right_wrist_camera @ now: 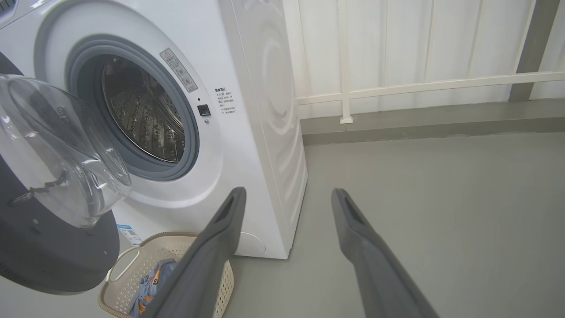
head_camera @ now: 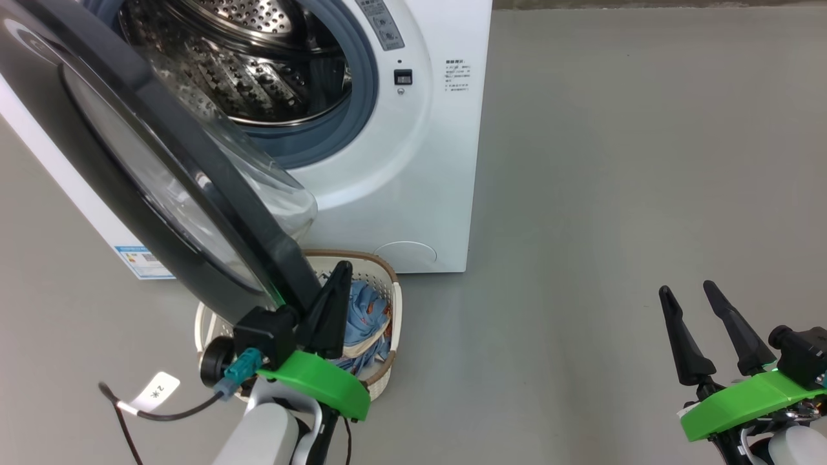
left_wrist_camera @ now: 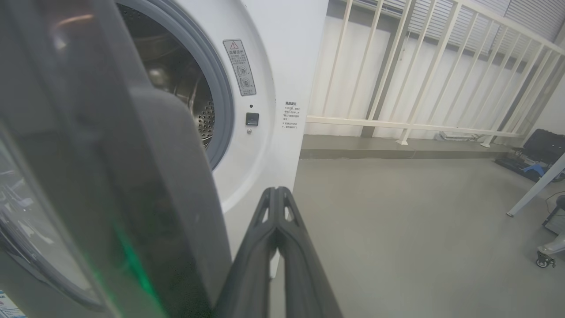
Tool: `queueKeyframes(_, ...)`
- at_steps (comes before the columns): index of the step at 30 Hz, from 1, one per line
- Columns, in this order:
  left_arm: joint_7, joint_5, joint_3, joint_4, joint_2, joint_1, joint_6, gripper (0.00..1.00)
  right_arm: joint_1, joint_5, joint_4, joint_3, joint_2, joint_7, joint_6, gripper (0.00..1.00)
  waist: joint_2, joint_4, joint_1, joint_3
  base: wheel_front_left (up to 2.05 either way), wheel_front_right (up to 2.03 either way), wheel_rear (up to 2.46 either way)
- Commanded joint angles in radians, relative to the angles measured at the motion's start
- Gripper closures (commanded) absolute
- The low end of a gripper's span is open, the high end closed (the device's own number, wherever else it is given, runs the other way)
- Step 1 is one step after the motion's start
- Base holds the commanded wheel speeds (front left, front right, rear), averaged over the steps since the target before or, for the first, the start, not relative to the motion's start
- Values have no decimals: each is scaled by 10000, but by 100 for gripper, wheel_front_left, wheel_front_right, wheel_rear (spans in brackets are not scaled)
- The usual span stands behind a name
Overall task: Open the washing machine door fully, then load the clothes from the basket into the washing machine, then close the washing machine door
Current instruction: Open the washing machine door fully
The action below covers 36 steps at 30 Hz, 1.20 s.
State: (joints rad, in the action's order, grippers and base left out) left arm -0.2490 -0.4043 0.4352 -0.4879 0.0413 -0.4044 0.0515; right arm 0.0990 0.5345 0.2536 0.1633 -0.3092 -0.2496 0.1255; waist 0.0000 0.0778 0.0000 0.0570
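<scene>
**Door ajar, laundry waiting in the basket**

The washing machine door stands swung out from the left side of the washing machine, baring the steel drum and grey-blue gasket. Its lower edge hangs over the basket, which sits on the floor right in front of the machine. The clothes lie bundled inside the basket. The left fingers are clenched together on nothing, just beside the door's free edge; contact cannot be told. The right fingers are spread apart and empty, well off to the right above bare floor. A white railing runs behind.
</scene>
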Motion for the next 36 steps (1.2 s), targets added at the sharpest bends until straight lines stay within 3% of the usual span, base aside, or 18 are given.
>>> queueKeyframes(1,-114,-49,-408,88,90,-413,-47,100,254,-76,-254,203,-245,-122,52,0,0,7,0,-10,0,0,0)
queueKeyframes(16,-126,229,-986,397,89,145,-48,100,152,-132,-273,150,-279,-122,52,0,0,387,0,-213,0,0,0)
queueKeyframes(36,-127,636,-1359,607,90,907,16,100,82,-205,-362,38,-371,-122,52,0,0,1654,0,-288,0,0,0)
